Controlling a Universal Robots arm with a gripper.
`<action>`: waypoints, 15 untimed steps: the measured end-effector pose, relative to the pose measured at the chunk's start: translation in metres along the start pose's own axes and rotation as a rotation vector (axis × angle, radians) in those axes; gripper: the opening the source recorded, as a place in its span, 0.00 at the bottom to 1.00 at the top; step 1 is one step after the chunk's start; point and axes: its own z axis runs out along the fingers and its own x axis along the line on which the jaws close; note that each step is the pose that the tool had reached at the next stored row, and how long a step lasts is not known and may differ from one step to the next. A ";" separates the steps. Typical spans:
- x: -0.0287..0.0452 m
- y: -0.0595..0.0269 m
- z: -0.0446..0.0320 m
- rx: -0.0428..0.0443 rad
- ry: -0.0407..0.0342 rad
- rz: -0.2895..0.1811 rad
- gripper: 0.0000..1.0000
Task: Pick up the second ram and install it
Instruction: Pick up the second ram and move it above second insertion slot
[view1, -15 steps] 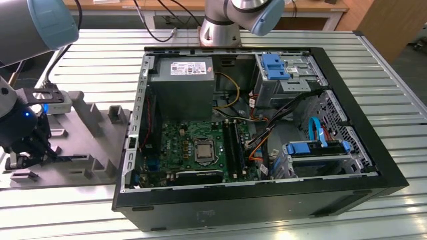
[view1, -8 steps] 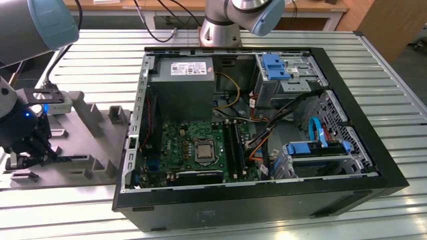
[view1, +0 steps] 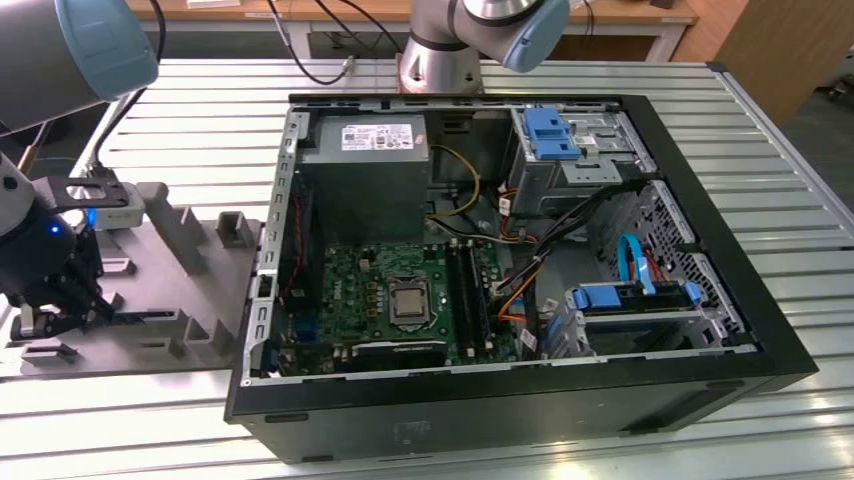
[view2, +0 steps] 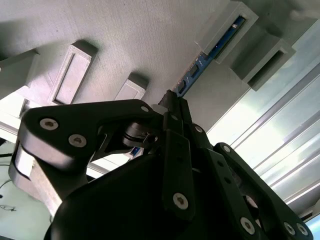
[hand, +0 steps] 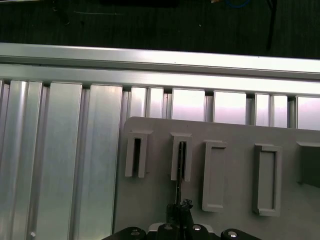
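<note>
In the exterior view, our black gripper (view1: 51, 305) sits low over the grey printed holder block (view1: 174, 250), beside the open black computer case (view1: 534, 410) on the ribbed aluminium table (view1: 200, 130). In the second wrist view it looks clenched on the near end of the second ram (view2: 212, 50), a thin dark-blue memory stick. The stick is not yet lifted from its slot. The first wrist view shows the ram (hand: 178, 170) edge-on there, so we judge installation undone.

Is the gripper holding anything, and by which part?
The gripper, jaws shut, holds the long thin dark-blue memory stick by one end; the stick lies slotted in a grey plastic holder.
</note>
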 end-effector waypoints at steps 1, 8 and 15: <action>0.0000 0.0000 0.0000 0.0000 0.0000 0.000 0.13; -0.0001 0.0002 -0.0049 0.0000 -0.0001 0.000 0.13; -0.0003 0.0005 -0.0143 0.0000 0.0000 0.000 0.13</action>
